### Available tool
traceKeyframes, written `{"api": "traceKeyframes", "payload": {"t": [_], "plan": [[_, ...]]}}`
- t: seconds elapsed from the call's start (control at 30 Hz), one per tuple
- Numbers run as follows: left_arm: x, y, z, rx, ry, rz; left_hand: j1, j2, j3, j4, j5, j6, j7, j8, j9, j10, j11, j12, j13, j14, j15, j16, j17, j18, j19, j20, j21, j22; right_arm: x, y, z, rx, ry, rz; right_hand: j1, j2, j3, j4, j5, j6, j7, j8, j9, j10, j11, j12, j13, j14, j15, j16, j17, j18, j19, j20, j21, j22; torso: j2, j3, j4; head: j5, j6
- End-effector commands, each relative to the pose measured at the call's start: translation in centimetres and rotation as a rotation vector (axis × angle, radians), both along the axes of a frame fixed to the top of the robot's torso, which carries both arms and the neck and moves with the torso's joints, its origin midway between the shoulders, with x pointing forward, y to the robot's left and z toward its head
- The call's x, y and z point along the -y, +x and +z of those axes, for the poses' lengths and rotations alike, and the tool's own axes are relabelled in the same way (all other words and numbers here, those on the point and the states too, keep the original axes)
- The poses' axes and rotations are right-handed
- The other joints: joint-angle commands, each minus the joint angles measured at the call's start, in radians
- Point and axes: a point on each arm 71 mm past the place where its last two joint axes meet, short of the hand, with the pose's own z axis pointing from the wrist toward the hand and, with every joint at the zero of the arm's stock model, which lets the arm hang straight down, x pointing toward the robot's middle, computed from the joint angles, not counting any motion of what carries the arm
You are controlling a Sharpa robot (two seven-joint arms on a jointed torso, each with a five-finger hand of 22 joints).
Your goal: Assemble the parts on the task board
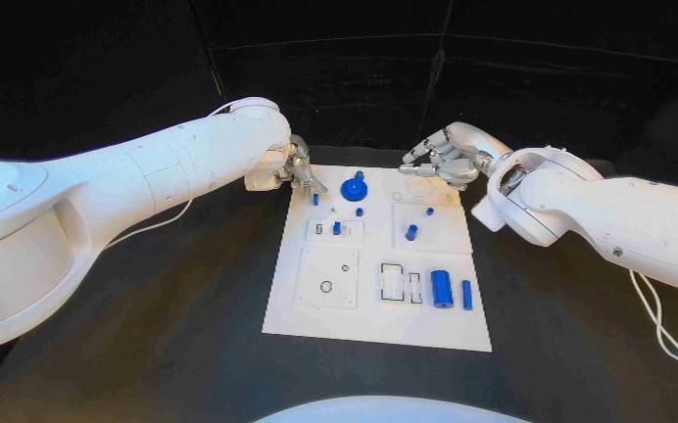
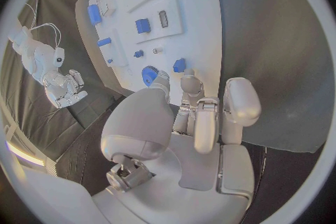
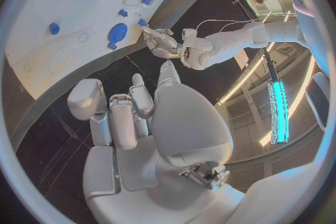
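Item: task board point(image 1: 379, 330), white plate, centre of black worktop point(image 1: 169, 345), long axis running away from the robot.

Parts: blue round part point(image 1: 355, 188) at the board's 12 o'clock end; blue cylinder point(image 1: 442, 289) and slim blue bar point(image 1: 466, 294) lying lengthwise at 4 o'clock.

Left hand point(image 1: 293, 170): at the far-left corner, fingers loosely spread, holding nothing; round part lies at its 3 o'clock, just beside the fingertips point(image 2: 162, 74). Nearer hand, by judgement.

Right hand point(image 1: 438, 161): beyond the far-right corner, empty, fingers apart.
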Motion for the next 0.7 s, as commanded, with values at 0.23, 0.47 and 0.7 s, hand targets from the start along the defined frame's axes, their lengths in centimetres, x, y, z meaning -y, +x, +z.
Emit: {"api": "traceKeyframes", "payload": {"t": [0.23,0.47,0.7], "plan": [[0.4,-0.07,-0.16,-0.027,0.01,-0.02,0.024,0.005,0.004,-0.016,-0.001,0.012,-0.004,0.009,0.002,0.01,-0.004,0.009,0.009,0.107,-0.001,0.007,0.263,0.001,0.011,-0.002,0.007,0.008,-0.39,-0.12,0.13,-0.002,0.0,0.004,0.015,0.0,0.0,-0.007,0.006,-0.006,-0.001,0.003,-0.001,-0.008,-0.001,0.002,-0.001,0.065,-0.003,-0.001,0.068,0.008,0.001,0.0,-0.003,0.0,0.0,0.0003,-0.0008,-0.002,-0.007],[0.4,-0.06,-0.33,-0.034,0.014,-0.018,0.024,0.005,0.004,-0.016,-0.001,0.012,-0.004,0.009,0.002,0.011,-0.004,0.009,0.01,0.107,-0.001,0.007,0.263,0.001,0.012,-0.002,0.008,0.008,-0.7,-0.27,0.15,-0.006,0.001,0.012,0.016,0.0,0.0,-0.008,0.007,-0.006,-0.001,0.004,0.0,-0.009,-0.001,0.002,-0.001,0.065,-0.003,-0.002,0.067,0.008,0.0,0.0,-0.004,0.0,0.0,0.0006,-0.0014,-0.001,-0.007],[0.51,-0.06,-0.44,-0.034,0.015,-0.017,0.025,0.005,0.004,-0.017,-0.001,0.013,-0.005,0.01,0.002,0.012,-0.005,0.01,0.01,0.107,-0.002,0.007,0.263,0.0,0.012,-0.002,0.009,0.01,-0.86,-0.3,0.15,-0.006,0.002,0.017,0.016,0.0,0.0,-0.008,0.007,-0.006,-0.001,0.004,0.0,-0.009,-0.001,0.002,-0.001,0.065,-0.003,-0.002,0.067,0.008,0.0,0.0,-0.004,0.0,0.0,0.0002,0.001,-0.001,-0.009]]}}
